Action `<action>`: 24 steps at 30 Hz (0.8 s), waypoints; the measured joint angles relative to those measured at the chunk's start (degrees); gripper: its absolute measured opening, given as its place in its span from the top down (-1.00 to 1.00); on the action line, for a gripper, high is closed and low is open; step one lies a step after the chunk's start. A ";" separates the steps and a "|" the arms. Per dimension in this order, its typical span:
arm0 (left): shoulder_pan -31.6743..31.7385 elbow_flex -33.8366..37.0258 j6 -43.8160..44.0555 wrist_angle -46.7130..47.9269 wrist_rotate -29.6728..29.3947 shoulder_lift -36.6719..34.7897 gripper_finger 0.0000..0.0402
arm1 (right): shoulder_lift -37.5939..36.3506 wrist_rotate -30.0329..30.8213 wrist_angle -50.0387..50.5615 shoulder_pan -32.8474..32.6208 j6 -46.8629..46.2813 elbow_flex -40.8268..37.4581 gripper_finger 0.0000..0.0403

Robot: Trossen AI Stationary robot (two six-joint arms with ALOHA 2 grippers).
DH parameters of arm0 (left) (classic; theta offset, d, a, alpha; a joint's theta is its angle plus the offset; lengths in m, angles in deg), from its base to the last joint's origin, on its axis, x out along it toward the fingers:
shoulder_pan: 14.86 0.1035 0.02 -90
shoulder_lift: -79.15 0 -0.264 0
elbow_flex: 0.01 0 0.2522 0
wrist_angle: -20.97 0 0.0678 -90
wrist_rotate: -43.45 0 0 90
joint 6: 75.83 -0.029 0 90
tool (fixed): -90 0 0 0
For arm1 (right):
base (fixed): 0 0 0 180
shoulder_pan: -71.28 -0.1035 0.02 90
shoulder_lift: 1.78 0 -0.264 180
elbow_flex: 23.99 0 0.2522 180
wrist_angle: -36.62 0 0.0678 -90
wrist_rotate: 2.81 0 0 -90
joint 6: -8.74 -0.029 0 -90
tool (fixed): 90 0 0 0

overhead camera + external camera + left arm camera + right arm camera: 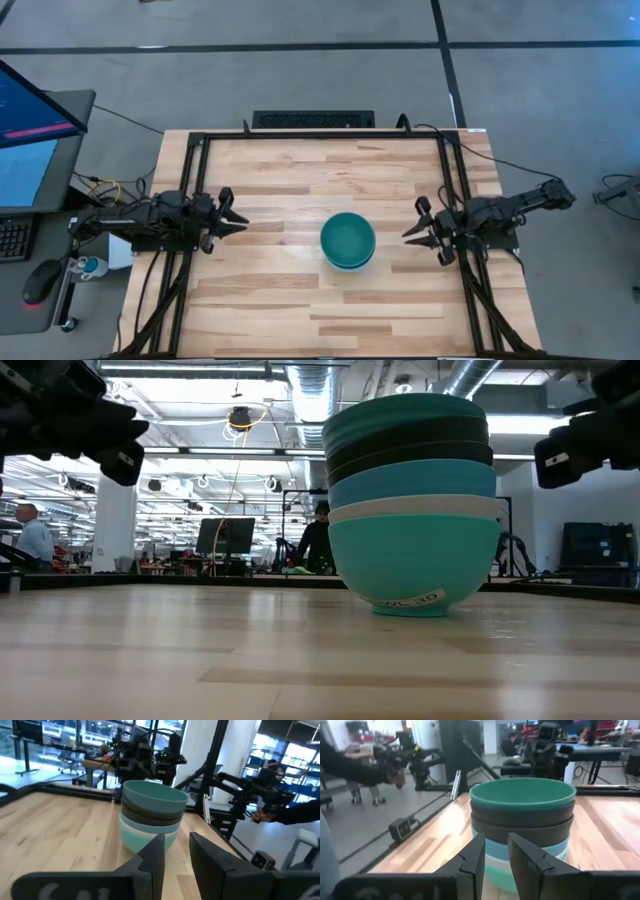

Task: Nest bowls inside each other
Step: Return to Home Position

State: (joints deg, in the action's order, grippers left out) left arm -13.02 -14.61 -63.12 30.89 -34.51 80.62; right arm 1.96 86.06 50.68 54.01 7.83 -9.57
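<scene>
Six bowls stand nested in one stack (347,240) at the middle of the wooden table. In the low view the stack (413,510) runs from a cyan bowl resting by its foot on the table, through a white rim, a blue bowl and two black ones, to a teal-green bowl on top. My left gripper (238,222) hovers open to the left of the stack (150,815) and points at it. My right gripper (412,232) hovers open to the right of the stack (522,820), also facing it. Neither gripper touches a bowl.
A black frame rail (320,135) runs round the table's far and side edges. A monitor (30,120), a keyboard and a mouse (40,282) sit off the table's left side. Bare wood (300,310) lies all round the stack. People (318,540) stand far back in the room.
</scene>
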 joint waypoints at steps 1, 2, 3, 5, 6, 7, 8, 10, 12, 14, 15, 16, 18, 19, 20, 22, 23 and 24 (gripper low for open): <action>0.02 0.02 -0.37 -0.37 0.01 0.00 0.60 | 0.58 0.00 -0.02 -0.08 0.58 0.00 0.47; 0.02 0.02 -1.07 -0.67 -0.05 0.00 0.60 | 1.30 0.00 -0.02 -0.06 0.96 0.00 0.47; 0.01 0.02 -1.68 -0.76 -0.12 0.00 0.60 | 2.02 0.02 -0.02 0.01 1.16 0.00 0.47; 0.02 0.02 -2.67 -0.65 -0.33 0.00 0.60 | 3.43 0.02 -0.06 0.09 1.25 0.00 0.47; 0.02 0.02 -2.92 -0.60 -0.35 0.00 0.60 | 4.09 0.02 -0.05 0.09 1.16 0.00 0.47; 0.01 0.02 -2.99 -0.58 -0.34 0.00 0.60 | 4.70 0.02 -0.04 0.09 0.96 0.00 0.47; 0.01 0.02 -3.01 -0.59 -0.34 0.00 0.60 | 5.11 0.02 -0.09 0.09 0.96 0.00 0.47; 0.02 0.02 -4.32 -0.59 -0.33 0.00 0.60 | 5.56 0.06 -0.48 0.00 0.98 -0.06 0.47; 0.00 0.21 -7.57 -0.61 -0.82 0.00 0.60 | 5.64 0.06 -1.09 0.03 1.30 -0.07 0.47; 0.00 0.22 -10.28 -0.41 -2.91 0.00 0.60 | 5.62 0.07 -1.88 0.03 1.42 -0.07 0.47; 0.01 0.23 -11.18 -0.32 -4.24 0.00 0.60 | 5.62 0.07 -2.14 0.03 1.45 -0.07 0.47; 0.02 0.24 -11.86 -0.32 -5.50 0.00 0.60 | 5.62 0.07 -2.48 0.03 1.45 -0.07 0.47; 0.02 0.26 -12.41 -0.75 -6.51 0.00 0.60 | 5.62 0.04 -3.45 0.03 1.49 -0.07 0.47; 0.01 0.26 -12.41 -1.25 -6.49 0.00 0.60 | 5.60 0.02 -3.82 0.03 1.55 -0.07 0.47; 0.00 0.26 -12.38 -1.91 -6.29 0.00 0.60 | 5.60 -0.07 -4.24 0.03 1.69 -0.07 0.47; 0.02 0.28 -12.08 -2.72 -5.45 -0.02 0.60 | 5.60 -0.51 -6.02 0.03 3.15 -0.07 0.47; 0.00 0.28 -12.07 -3.12 -5.12 0.00 0.60 | 5.60 -0.71 -7.65 0.03 4.47 -0.07 0.47; 0.01 0.30 -12.05 -3.46 -5.01 0.00 0.60 | 5.60 -0.78 -9.58 0.03 6.16 -0.07 0.47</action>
State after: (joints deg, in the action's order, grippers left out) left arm -13.00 -14.31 -75.17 27.43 -39.52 80.62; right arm 7.57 85.28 41.10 54.04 13.99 -9.63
